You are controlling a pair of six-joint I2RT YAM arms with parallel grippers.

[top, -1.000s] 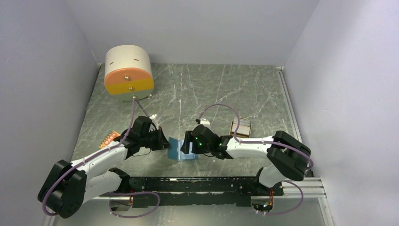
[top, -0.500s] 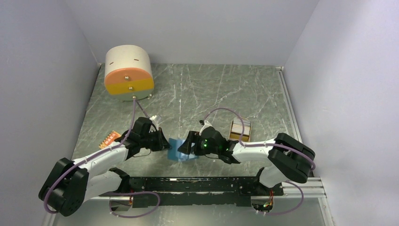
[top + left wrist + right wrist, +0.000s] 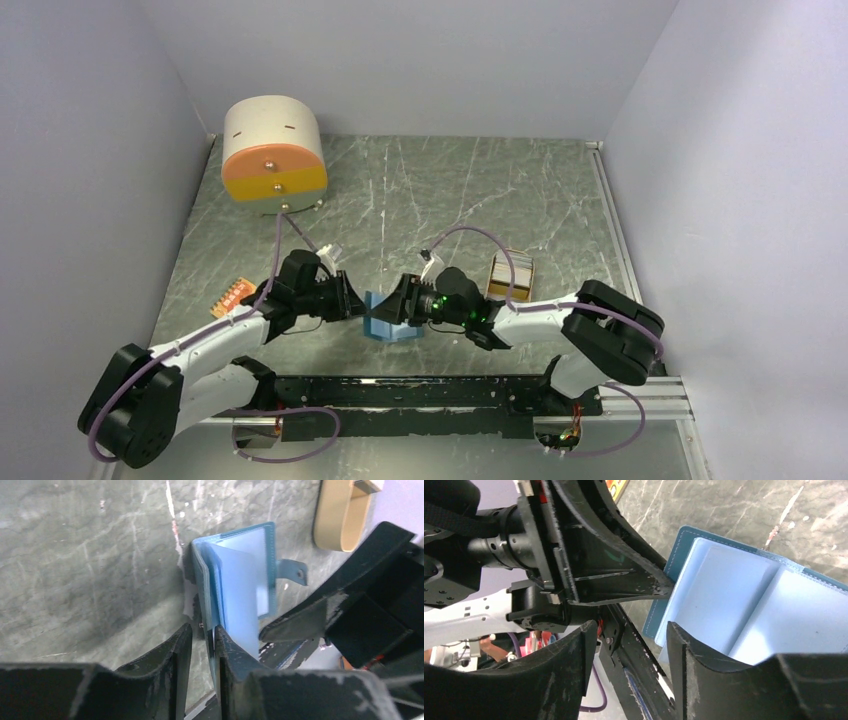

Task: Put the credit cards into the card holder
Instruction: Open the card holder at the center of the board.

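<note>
The blue card holder (image 3: 386, 324) stands half open on the table between my two grippers, its light blue inside showing in the right wrist view (image 3: 734, 595). My left gripper (image 3: 356, 303) is slightly open around the left cover edge, as the left wrist view (image 3: 202, 637) shows on the card holder (image 3: 240, 590). My right gripper (image 3: 402, 304) is open and empty (image 3: 631, 650), one finger over the holder's inner pockets. An orange credit card (image 3: 231, 295) lies flat far left, and its corner shows in the right wrist view (image 3: 618, 487). Whitish cards stand in a tan tray (image 3: 527, 283).
A round cream box with orange and yellow drawers (image 3: 273, 150) stands at the back left. The tan tray (image 3: 341, 515) is just right of the right wrist. A black rail (image 3: 420, 392) runs along the near edge. Grey walls close in both sides.
My right gripper has swung left and closer onto the card holder. My left gripper has shifted slightly right, and the holder stands more upright and narrower.
</note>
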